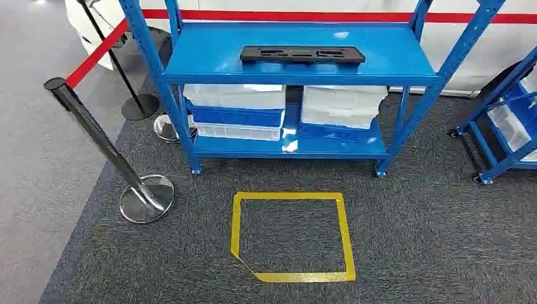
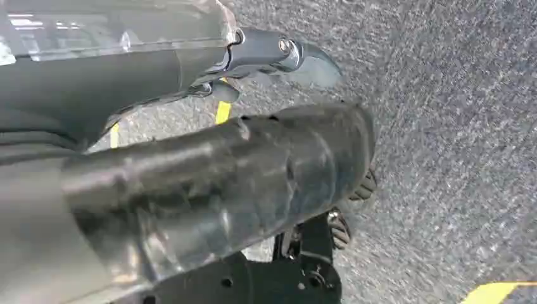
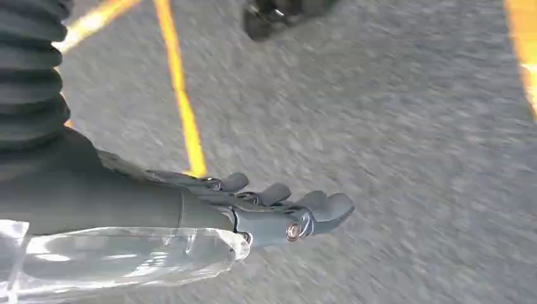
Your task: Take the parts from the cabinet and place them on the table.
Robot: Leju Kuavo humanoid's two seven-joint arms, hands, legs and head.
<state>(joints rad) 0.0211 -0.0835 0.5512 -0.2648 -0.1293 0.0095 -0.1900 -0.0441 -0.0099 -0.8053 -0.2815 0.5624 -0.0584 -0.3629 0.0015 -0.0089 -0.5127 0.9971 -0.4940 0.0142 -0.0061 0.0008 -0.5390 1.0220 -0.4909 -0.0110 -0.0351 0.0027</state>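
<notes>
Carpet [image 1: 430, 240], dark grey and speckled, covers most of the floor in the head view, with a yellow taped outline [image 1: 345, 234] marked on it just in front of the blue shelving unit [image 1: 209, 60]. That unit is the cabinet of the task, as far as I can judge. On its top shelf lies one long black part [image 1: 302, 54], flat and roughly centred, apart from the posts. The lower shelf holds stacked white and blue bins [image 1: 235, 111]. A second blue rack [image 1: 506, 126] stands off to the right, and a chrome barrier post [image 1: 95, 136] with a red belt stands tilted to the left.

Both arms hang low over the carpet. The left hand [image 2: 272, 54] holds nothing; its fingers [image 2: 313, 63] look loosely curled, though how far closed I cannot tell (a dark rounded cover hides much of that view). The right hand [image 3: 278, 206] is empty too, fingers gently bent and apart, in a blurred picture.

By my reading the task is barely begun: the part is unlifted, nothing is carried, and reaching, grasping and delivery all remain.
</notes>
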